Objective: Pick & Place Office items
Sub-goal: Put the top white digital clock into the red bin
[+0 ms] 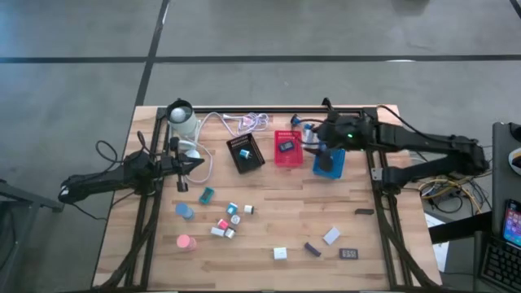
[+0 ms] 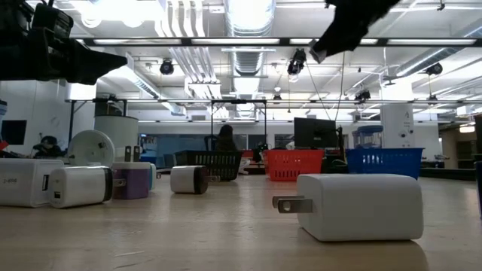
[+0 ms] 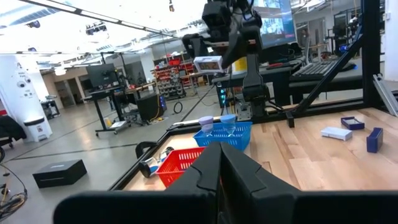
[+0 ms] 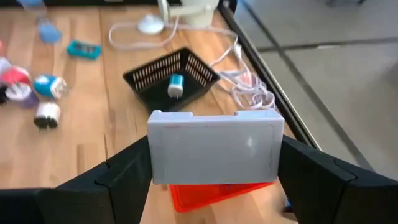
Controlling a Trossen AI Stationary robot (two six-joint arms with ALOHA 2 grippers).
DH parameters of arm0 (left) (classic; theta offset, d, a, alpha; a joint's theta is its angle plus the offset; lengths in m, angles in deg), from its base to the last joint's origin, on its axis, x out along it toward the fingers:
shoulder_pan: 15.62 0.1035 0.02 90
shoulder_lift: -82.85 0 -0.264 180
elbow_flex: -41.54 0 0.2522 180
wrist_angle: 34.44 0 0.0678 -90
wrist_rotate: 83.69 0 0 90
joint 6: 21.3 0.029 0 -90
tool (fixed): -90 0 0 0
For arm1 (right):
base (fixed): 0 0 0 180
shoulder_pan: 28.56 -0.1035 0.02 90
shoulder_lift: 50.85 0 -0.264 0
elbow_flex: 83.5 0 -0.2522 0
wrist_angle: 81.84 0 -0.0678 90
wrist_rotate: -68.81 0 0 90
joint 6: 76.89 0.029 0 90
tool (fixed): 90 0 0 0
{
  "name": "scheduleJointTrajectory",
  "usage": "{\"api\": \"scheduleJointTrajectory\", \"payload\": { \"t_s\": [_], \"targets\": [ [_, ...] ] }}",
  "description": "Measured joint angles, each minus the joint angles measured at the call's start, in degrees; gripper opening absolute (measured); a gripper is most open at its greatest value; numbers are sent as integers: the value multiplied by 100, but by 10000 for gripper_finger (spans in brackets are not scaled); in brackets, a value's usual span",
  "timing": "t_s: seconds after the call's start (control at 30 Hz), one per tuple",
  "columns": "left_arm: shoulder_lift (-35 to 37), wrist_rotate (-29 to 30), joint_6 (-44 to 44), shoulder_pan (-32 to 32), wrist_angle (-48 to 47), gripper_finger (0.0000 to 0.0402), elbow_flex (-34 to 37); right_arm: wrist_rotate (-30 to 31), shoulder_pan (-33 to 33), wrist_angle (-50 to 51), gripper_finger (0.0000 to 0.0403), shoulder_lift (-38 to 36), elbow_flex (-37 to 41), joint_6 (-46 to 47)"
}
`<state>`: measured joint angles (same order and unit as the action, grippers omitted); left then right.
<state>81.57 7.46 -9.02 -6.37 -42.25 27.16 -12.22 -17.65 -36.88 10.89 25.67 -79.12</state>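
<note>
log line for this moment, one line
left gripper: shut, idle | right gripper: holding white block over trays | black tray: one item inside

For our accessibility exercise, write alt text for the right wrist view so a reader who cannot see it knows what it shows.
The right gripper holds a pale grey rectangular block between its dark fingers, above a red tray. Beyond it on the wooden table, a black mesh tray holds one small blue-and-white piece, beside a white coiled cable.

Bright overhead ceiling lights, glare above, blurred foreground.
</note>
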Motion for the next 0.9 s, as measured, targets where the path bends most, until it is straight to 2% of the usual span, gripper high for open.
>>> {"api": "scheduleJointTrajectory", "payload": {
  "t_s": [0.2, 0.4, 0.67, 0.9],
  "targets": [
    [1, 0, -7, 0, -1, 14, 0, 9, 76, 1304, 288, 1103, -1279, -387],
    [0, 0, -11, 0, 0, 14, 0, 19, 317, 2126, 288, 2081, -2217, -681],
    [0, 0, -28, 0, -2, 14, 0, -257, 707, 2480, 288, 3000, -2697, -1976],
    [1, -2, -28, 0, -3, 14, 0, -344, 909, 2485, 288, 3664, -2715, -2272]
  ]
}}
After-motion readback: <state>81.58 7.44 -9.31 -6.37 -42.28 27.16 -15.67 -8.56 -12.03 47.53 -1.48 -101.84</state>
